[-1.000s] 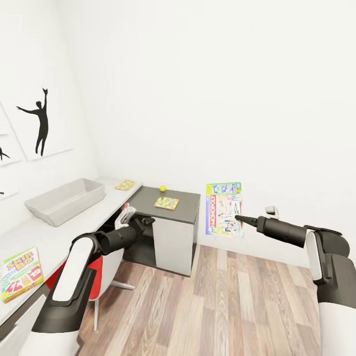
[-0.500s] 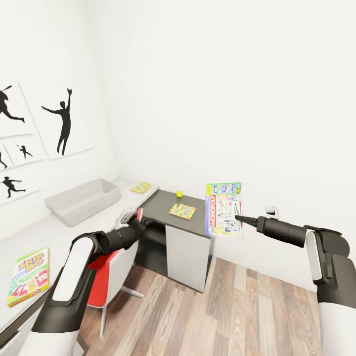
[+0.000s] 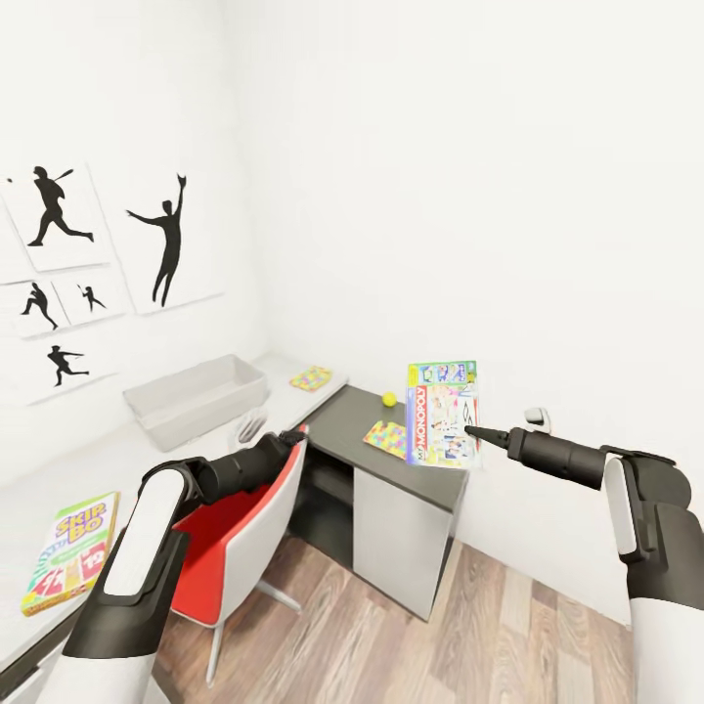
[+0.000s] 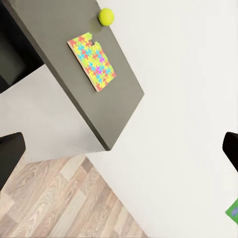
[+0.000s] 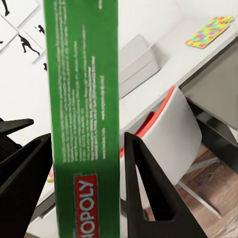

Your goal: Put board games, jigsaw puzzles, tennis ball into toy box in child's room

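The MONOPOLY box is held upright in the air, pinched between the fingers of the right end effector; its green edge is seen squeezed between the two dark fingers. The left end effector is held with its fingers spread apart and nothing in them, above the red chair. The toy box is sat on the table, well apart from the held box; a jigsaw puzzle is laid to the right of it; another puzzle and the tennis ball are laid on the dark wing; the SKIP-BO box is laid near the left arm. Since a second ago the whole picture has been swung, so more wall pictures are seen; the held box is kept in the same grip.
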